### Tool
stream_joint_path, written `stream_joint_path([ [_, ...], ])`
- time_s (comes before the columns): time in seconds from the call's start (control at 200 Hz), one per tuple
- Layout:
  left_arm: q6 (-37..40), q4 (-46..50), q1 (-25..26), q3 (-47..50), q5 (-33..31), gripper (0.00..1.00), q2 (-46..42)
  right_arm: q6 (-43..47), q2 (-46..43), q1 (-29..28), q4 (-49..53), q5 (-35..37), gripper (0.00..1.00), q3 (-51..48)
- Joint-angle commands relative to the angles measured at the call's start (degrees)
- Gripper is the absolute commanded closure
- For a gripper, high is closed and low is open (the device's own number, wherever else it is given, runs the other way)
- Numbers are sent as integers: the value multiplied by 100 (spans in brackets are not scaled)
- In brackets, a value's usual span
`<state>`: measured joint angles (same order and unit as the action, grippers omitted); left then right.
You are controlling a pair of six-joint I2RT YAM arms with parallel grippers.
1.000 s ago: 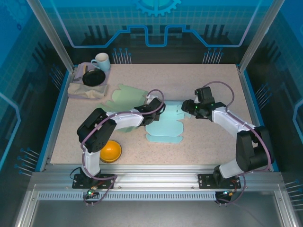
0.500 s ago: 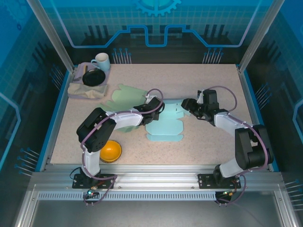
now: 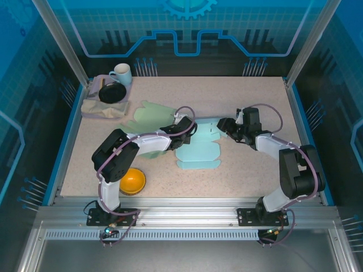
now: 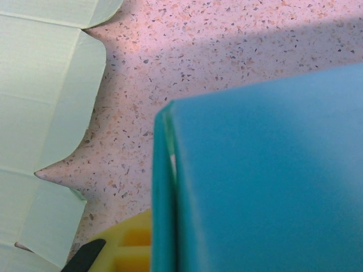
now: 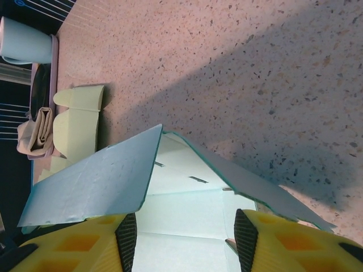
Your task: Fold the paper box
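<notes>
The light blue paper box point(image 3: 198, 152) lies mostly flat at the table's centre. My left gripper point(image 3: 185, 130) is shut on its left flap. In the left wrist view that blue flap point(image 4: 266, 181) stands doubled right in front of the camera, beside one yellow finger point(image 4: 127, 249). My right gripper point(image 3: 226, 126) is at the box's right end, open. Seen from the right wrist, its fingers point(image 5: 126, 241) sit between two raised flaps point(image 5: 96, 181), over the pale inner panel point(image 5: 187, 204), gripping nothing.
A flat pale green paper blank point(image 3: 148, 116) lies just left of the box. An orange bowl point(image 3: 132, 181) sits near the left arm's base. At the back left corner are a mug point(image 3: 121, 73), a black disc point(image 3: 112, 92) and a folded cloth point(image 3: 102, 109).
The right arm's wrist has turned a little at the box's right end. The box has slid slightly to the right. The left gripper keeps its hold.
</notes>
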<state>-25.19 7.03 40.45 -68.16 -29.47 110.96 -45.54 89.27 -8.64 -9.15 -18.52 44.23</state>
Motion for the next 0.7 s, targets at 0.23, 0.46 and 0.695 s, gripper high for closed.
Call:
stream_joint_path([
  [0.23, 13, 105, 29, -145, 179, 100, 110, -443, -164, 448, -869, -205, 50, -172],
  [0.46, 14, 141, 27, -211, 197, 100, 163, -567, -214, 458, -913, -194, 50, -182],
  [0.695, 32, 168, 25, -250, 205, 100, 171, -828, -43, 467, -1134, -177, 50, -166],
])
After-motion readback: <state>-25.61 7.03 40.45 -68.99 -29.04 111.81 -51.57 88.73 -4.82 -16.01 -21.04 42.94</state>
